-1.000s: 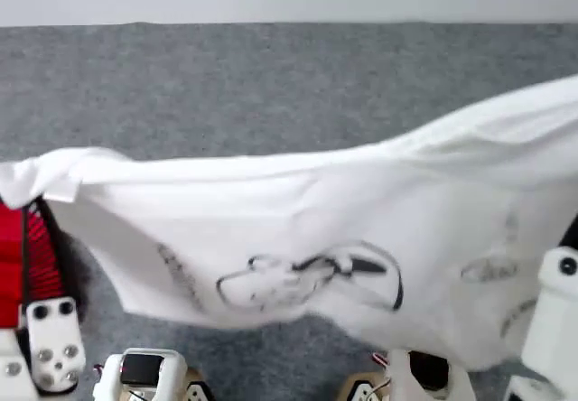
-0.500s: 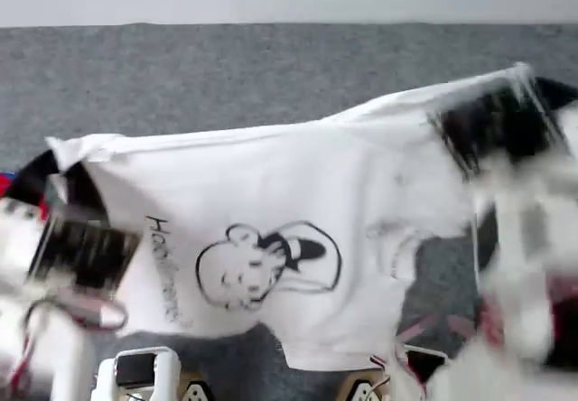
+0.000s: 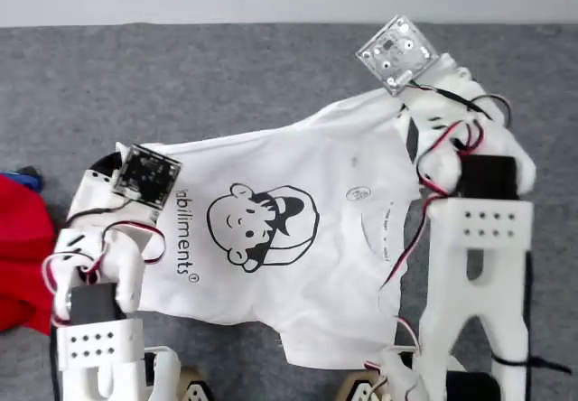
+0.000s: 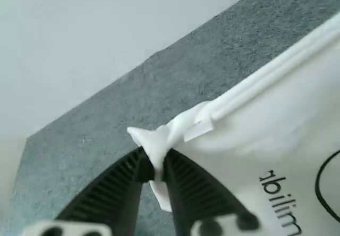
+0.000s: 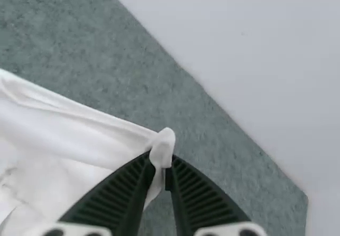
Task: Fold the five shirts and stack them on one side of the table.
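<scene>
Step in hand, as I read it: laying out one shirt for its 1st fold. The white shirt (image 3: 271, 238) is held by its far corners over the grey bench (image 3: 226, 76), print up, roughly mid-bench betw. the two arms, with its near edge close to the arm bases.

Left tool (image 4: 154, 169) is clenched on a bunched corner of the far edge, the one by the printed lettering. Right tool (image 5: 159, 167) is pinched on the other far corner, a small nub of cloth poking out past the tips. Far edge runs fairly taut betw. the two grips. Can't tell if the corners sit on the bench or above it.

A red garment (image 3: 18, 238) sits at the bench edge on the left arm's side, well apart from the white one, so prob. most of the task remains.

Next move, my guess: carry both corners together toward the bench's far edge & lay the shirt down. That needs equal pace on both arms so the cloth doesn't skew or wrinkle.
</scene>
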